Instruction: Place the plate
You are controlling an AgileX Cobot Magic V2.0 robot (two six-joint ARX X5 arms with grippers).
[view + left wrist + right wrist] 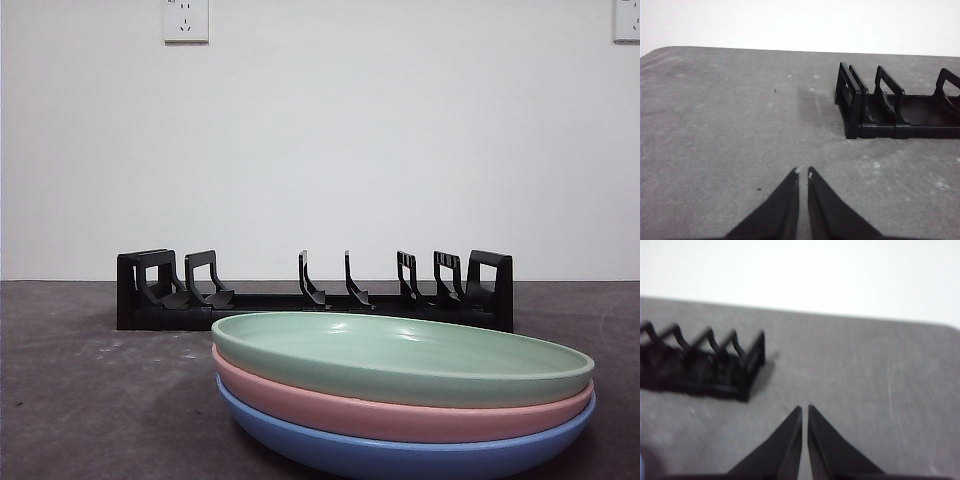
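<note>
Pale green, the top round plate (400, 355) sits on a pink plate (400, 415), which in turn rests on a blue plate (400, 455), the three stacked near the front of the dark grey table (90, 400). Behind the stack stands a long black plastic dish rack (315, 293) with upright dividers (every slot empty). The left gripper (803, 172) hovers over bare tabletop near one end of the rack, its jaws clenched with nothing between them. The right gripper (805, 408), near the rack's other end, is likewise pinched together on nothing.
</note>
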